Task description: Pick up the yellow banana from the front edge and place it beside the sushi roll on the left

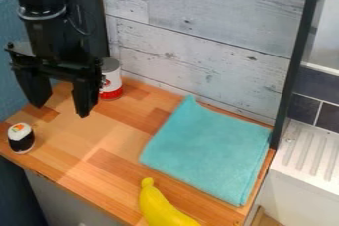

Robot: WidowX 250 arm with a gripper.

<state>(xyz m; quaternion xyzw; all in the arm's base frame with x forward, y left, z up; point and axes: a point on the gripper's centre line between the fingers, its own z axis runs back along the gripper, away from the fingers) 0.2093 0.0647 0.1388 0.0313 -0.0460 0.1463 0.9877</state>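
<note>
Banana: yellow, at six o'clock in the view, stem end [147, 183] up, on the wooden counter [109, 143].
Cloth: turquoise [208, 150], folded flat at five o'clock, its far corner toward the wall boards [198, 56].
Sushi roll: upright [21, 138] between eight and nine o'clock, near the counter's edge, dark-wrapped, with orange and green in its white top.
Can: white and red [111, 81], grey-topped, standing at ten o'clock.
Gripper: black [64, 110], at nine o'clock, pointing down, its two fingers [84, 98] wide apart; the sushi roll is at its eight, the can at its two.
</note>
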